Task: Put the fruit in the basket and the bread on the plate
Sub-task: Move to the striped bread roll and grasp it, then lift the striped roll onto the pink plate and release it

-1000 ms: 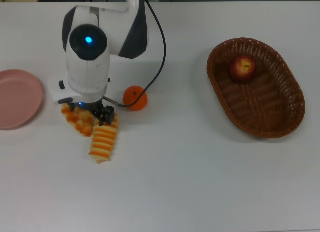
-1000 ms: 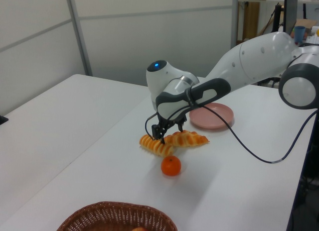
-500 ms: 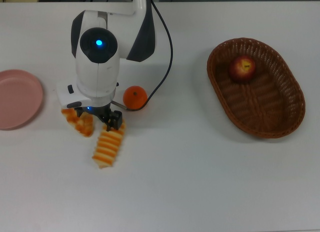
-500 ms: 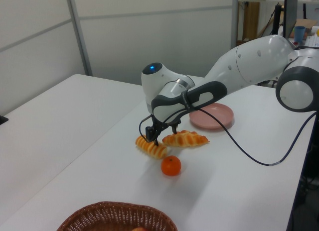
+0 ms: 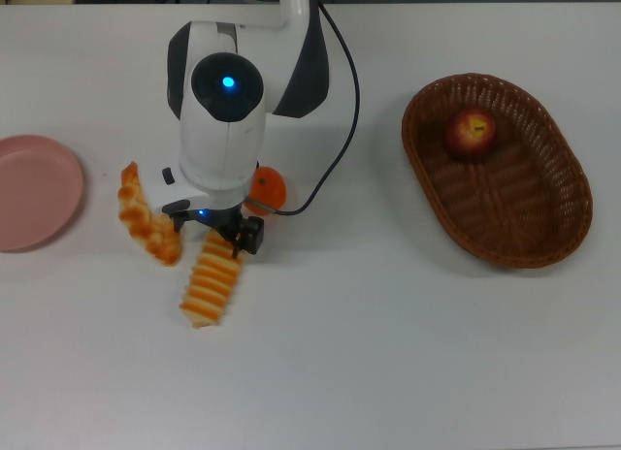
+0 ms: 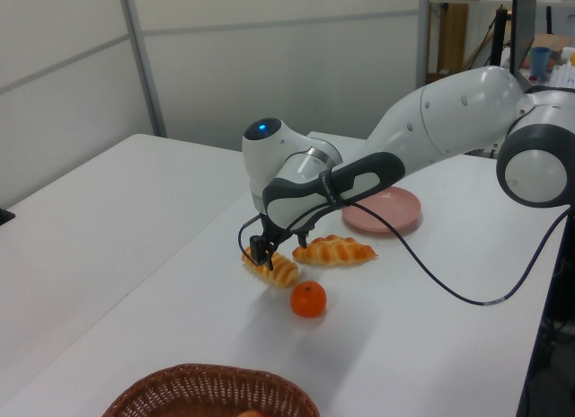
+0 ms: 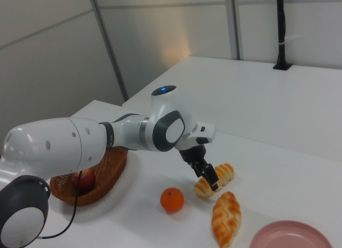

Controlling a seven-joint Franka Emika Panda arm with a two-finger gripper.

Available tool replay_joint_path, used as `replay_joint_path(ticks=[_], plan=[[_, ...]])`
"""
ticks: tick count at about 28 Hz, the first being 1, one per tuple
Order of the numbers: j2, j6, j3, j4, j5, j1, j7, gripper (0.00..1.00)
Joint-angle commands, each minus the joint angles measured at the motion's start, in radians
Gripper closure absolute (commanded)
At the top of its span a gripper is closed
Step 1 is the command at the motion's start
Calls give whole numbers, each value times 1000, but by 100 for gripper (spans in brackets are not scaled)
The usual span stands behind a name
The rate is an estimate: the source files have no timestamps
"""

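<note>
Since a second ago the arm has travelled toward the top view's right, uncovering the braided twist, and the end effector now sits over the upper end of the striped loaf, which has shifted slightly the same way.

Step in hand, as judged: taking hold of the striped loaf, first of the two breads, for carriage to the pink plate. The fingers straddle the loaf's upper end, spread to either side of it; they do not yet press on it.

Positions: both breads lie on the bench, close together but apart. The mandarin rests just beyond them, partly hidden by the arm in the top view. The apple already lies in the wicker basket, at the top view's right. The plate is bare, at the top view's left edge.

Orientation: the loaf's long axis runs from upper right to lower left in the top view, only a little off vertical. The twist runs the other way, upper left to lower right, its pointed tip toward the plate.

Next move calls for closing across the loaf's short axis, lifting clear of the twist, and carrying it leftward in the top view. The grip is near one end, so the loaf may tilt when raised.
</note>
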Motion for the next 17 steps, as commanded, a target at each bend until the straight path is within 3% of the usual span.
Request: replay_joint_path(ticks=[1, 15, 16, 17], plan=[[6, 16, -4, 6, -11, 3, 22, 0], [90, 52, -6, 13, -22, 40, 52, 0], [90, 52, -6, 13, -22, 40, 55, 3], [90, 52, -6, 13, -24, 42, 52, 18]])
